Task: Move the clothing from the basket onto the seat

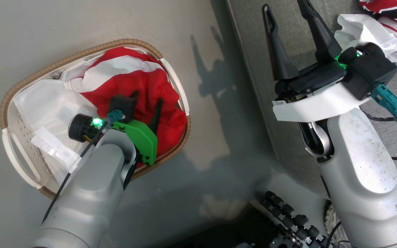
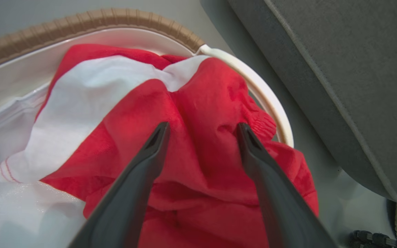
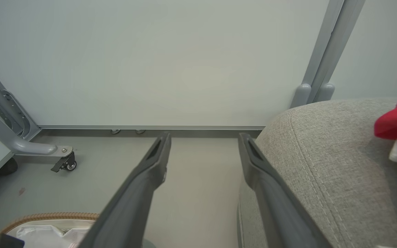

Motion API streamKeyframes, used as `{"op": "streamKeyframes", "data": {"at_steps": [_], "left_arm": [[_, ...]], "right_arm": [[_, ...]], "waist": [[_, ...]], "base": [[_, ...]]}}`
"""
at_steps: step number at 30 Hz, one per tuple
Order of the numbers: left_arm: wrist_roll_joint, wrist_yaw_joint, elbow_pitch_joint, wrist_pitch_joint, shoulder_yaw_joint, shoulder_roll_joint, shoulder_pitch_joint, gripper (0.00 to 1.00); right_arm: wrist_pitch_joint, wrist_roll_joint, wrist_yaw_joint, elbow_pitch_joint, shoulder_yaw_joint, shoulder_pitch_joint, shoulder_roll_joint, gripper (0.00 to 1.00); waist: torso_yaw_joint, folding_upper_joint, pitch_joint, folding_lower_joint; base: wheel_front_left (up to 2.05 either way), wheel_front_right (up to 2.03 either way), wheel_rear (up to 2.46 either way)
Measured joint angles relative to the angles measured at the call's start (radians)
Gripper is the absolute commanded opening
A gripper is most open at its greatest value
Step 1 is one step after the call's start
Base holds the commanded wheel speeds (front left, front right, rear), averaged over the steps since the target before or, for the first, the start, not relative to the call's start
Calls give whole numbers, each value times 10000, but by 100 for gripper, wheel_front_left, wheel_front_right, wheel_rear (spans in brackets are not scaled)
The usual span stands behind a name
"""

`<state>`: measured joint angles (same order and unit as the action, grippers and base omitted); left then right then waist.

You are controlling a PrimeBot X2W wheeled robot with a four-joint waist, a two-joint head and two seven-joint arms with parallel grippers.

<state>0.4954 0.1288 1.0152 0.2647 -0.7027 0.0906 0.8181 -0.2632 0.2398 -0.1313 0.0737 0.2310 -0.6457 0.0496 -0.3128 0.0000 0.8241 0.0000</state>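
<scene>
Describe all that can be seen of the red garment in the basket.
The red garment is soft, crumpled fabric with a broad white band and an elastic-looking gathered edge. It lies heaped in the basket, on the white liner, one part reaching the rim. The left gripper, jaws open, straddles a fold of it.

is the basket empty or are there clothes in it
Not empty: a crumpled red garment lies inside the basket, under the open left gripper.
</scene>
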Motion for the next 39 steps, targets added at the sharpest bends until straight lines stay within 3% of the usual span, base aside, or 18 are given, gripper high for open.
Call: {"op": "streamKeyframes", "data": {"at_steps": [14,29,30,31,39], "left_arm": [[865,0,1753,-788,-1302,-226,305,100],[671,2,2477,-1421,-2416,203,771,100],[708,2,2483,-1538,-2474,196,771,85],[763,2,2474,-1576,-2537,192,770,0],[1269,2,2121,-1179,-2844,297,732,0]], "right_arm": [[0,-284,0,-357,100,-18,0,100],[0,-284,0,-556,211,-182,2,100],[0,-284,0,-560,211,-178,2,100],[0,-284,0,-560,215,-177,0,100],[0,-150,0,-364,364,-185,0,100]], "waist": [[70,0,203,0],[140,0,263,0],[134,0,263,0],[127,0,261,0],[55,0,88,0]], "base": [[0,0,0],[0,0,0],[0,0,0],[0,0,0],[0,0,0]]}}
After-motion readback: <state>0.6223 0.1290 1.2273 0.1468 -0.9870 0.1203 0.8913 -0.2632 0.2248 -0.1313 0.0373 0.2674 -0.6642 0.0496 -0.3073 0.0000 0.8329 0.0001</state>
